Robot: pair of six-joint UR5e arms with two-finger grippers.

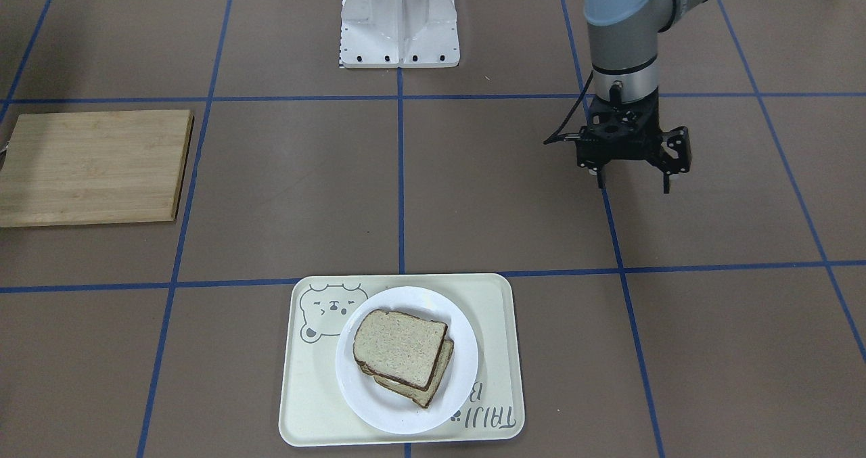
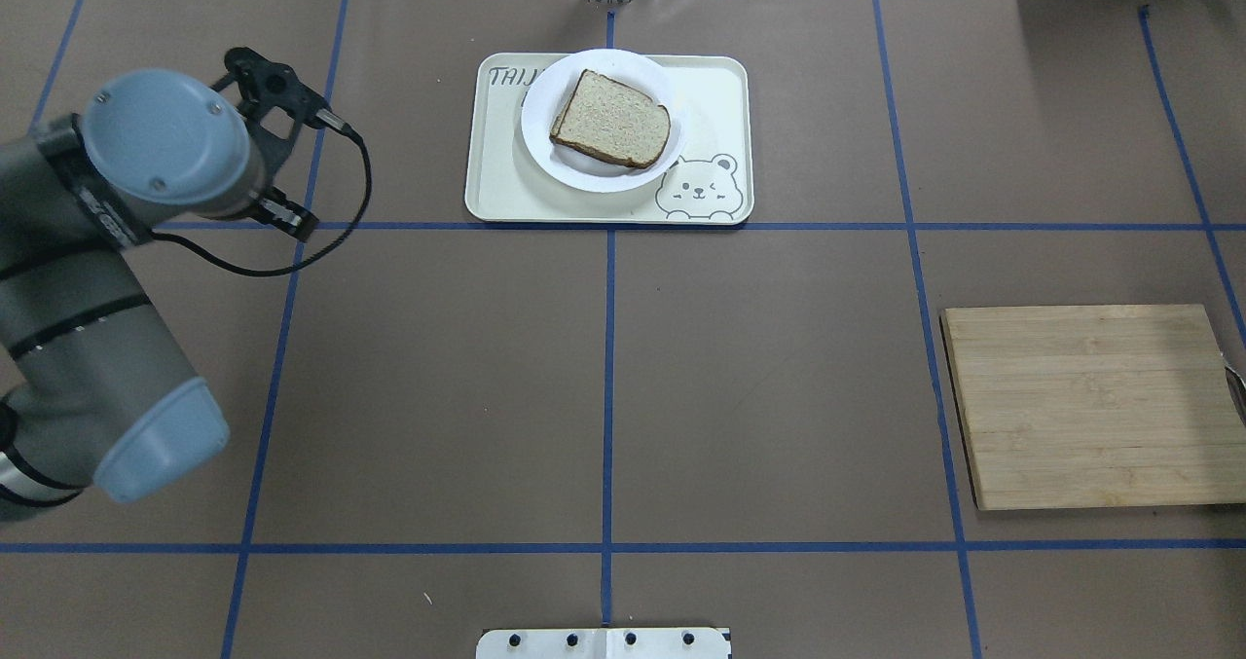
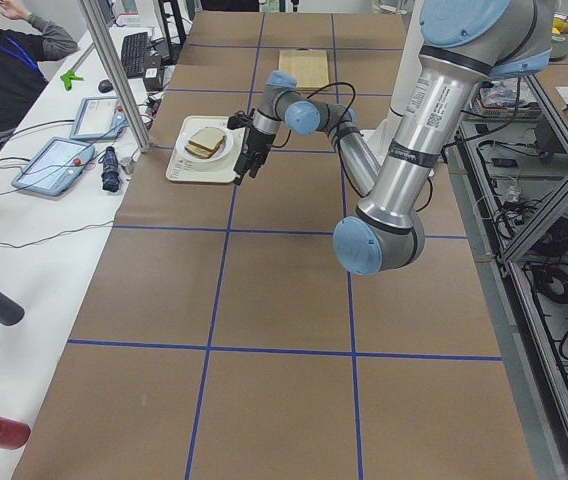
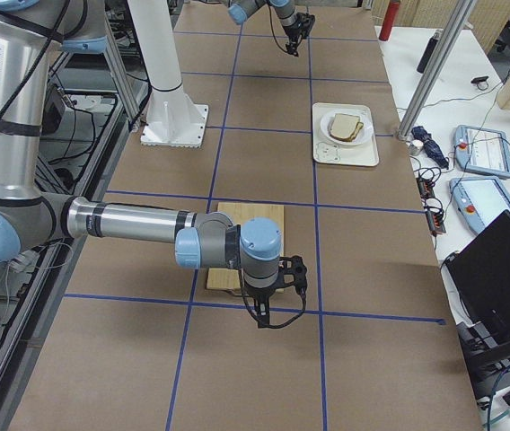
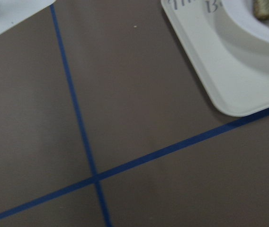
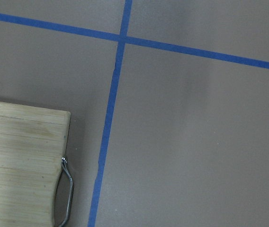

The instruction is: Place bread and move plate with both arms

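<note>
Bread (image 1: pixel 399 346), soft and light, sits on the slick, breakable plate (image 1: pixel 464 371) on the tray (image 1: pixel 312 397), probably best gripped at its rim; left gripper (image 1: pixel 633 183) gapes wide and empty, right gripper (image 4: pixel 277 301) is open and empty too.

Brown table (image 2: pixel 779 396) gridded with blue tape (image 2: pixel 607 396); white bench (image 3: pixel 34 350) alongside.

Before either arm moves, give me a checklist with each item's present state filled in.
1. Bread lies flat on the slice underneath: ok.
2. Plate sits inside the tray: ok.
3. Left gripper is open, empty and apart from the tray: ok.
4. Right gripper is open: ok.
</note>
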